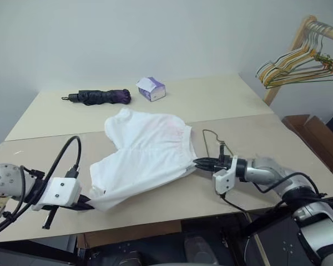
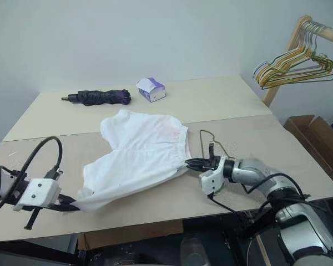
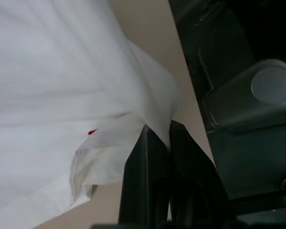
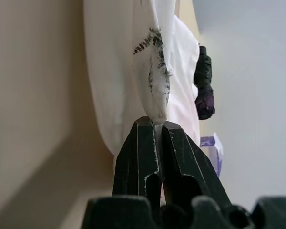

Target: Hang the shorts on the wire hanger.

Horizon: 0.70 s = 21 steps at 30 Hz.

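Looking over the counter (image 1: 222, 105), I saw the shorts (image 1: 147, 152) spread flat across the middle of the frame, one leg trailing toward the lower left and the gathered waistband facing right. My left hand (image 1: 87, 204) was clenched on the hem corner at the lower left; the wrist view showed cloth pinched between its black fingers (image 3: 143, 181), just beside a tiny red mark. My right hand (image 1: 202, 163) was clenched on the waistband edge at centre right, a bunched fold of fabric caught in its tips. The wire hanger (image 1: 215, 139) lay flat on the counter just beside that hand, its hook toward the upper right, and it looked bare, with none of the shorts on it. A folded umbrella (image 1: 99, 97) and a tissue box (image 1: 151, 88) sat further up the frame, well apart from the work.

I judged the step was pulling the shorts straight and laying them flat on the counter. To do it well I thought both pinches should stay firm, the cloth pulled evenly so it was taut, and the shorts laid down smooth on the counter without dragging the light wire away
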Motion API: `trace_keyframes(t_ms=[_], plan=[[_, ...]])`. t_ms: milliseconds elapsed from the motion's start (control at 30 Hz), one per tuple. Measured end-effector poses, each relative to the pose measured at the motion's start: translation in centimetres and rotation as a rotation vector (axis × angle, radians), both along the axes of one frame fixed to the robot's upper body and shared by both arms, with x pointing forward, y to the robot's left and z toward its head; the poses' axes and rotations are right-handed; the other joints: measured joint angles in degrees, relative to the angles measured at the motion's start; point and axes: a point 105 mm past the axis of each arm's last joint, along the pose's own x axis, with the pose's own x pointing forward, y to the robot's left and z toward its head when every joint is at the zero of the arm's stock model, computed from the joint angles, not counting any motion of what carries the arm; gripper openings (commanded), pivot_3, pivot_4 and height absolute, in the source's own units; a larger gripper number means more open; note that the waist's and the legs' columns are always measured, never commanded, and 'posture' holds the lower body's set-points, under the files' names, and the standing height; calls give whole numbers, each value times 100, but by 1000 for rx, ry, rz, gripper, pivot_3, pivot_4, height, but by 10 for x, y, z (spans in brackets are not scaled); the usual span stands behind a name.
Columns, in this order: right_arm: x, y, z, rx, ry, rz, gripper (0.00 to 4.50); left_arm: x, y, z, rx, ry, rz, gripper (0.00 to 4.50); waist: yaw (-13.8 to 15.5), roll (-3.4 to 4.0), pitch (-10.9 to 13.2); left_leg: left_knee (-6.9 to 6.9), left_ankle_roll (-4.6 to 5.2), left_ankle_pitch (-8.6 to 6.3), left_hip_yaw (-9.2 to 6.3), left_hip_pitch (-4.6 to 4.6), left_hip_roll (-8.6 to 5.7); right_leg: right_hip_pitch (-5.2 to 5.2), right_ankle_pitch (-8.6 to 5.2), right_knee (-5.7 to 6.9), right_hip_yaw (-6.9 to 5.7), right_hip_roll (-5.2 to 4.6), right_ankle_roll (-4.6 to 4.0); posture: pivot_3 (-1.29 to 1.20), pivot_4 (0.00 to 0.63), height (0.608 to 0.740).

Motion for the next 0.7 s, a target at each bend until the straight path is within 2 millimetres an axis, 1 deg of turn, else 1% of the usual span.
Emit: trace_keyframes(t_ms=[67, 133, 200, 267, 333, 433, 533, 600, 633, 700], plan=[[-12, -3, -8, -5, 35, -2, 0, -9, -4, -3, -9, 33, -23, 16, 9, -1, 1, 0, 1, -1, 1, -3, 1, -2, 0, -3, 0, 0, 0, -187, 0, 740], [-23, -6, -11, 2, 66, -16, 0, -18, -8, -8, -25, 61, -32, 16, 10, -1, 1, 3, 1, -1, 5, -3, 2, 1, -3, -2, 2, 0, -5, -190, 0, 740], [-29, -7, -8, 9, 79, -28, 0, -25, -11, -12, -40, 91, -35, 16, 13, -2, 1, 5, 1, -2, 6, -2, 5, 2, -19, -1, 1, 0, -35, -195, 0, 740], [-33, -7, -5, 15, 87, -44, 0, -28, -12, -14, -47, 99, -36, 16, 35, -4, 1, 7, 0, -2, 6, -3, 6, 3, -20, -2, 2, 1, -36, -195, 0, 740], [-37, -5, -3, 31, 99, -55, 0, -30, -10, -14, -43, 106, -34, 16, 65, -4, 1, 6, 0, -2, 8, -4, 7, 3, -21, -5, 2, 1, -38, -195, 0, 740], [-44, -1, -6, 22, 124, -61, 0, -34, -7, -14, -35, 107, -44, 16, 115, -4, 1, 6, -1, -3, 9, -14, 6, -1, -21, -12, 1, 0, -38, -193, 0, 740], [-54, 3, -11, 9, 161, -54, 0, -40, 1, -20, -31, 124, -35, 16, 137, -4, 1, 7, -2, -4, 9, -22, 6, -6, -21, -15, 0, 0, -38, -191, 0, 740], [-60, 6, -11, 19, 180, -44, 633, -46, 6, -26, -22, 136, -33, 479, 140, -4, 2, 8, -3, -5, 10, -24, 7, -6, -21, -15, 0, 0, -38, -189, 0, 740], [-61, 6, -12, 20, 192, -47, 836, -49, 9, -29, -18, 149, -33, 649, 147, -5, 2, 9, -8, -8, 10, -25, 7, -6, -21, -15, 0, 0, -38, -187, 0, 740], [-63, 0, -14, 5, 227, -73, 1569, -54, 18, -34, 5, 174, -29, 1304, 187, -5, 2, 12, -13, -11, 11, -29, 7, -5, -22, -15, 0, 0, -40, -186, 0, 740]])
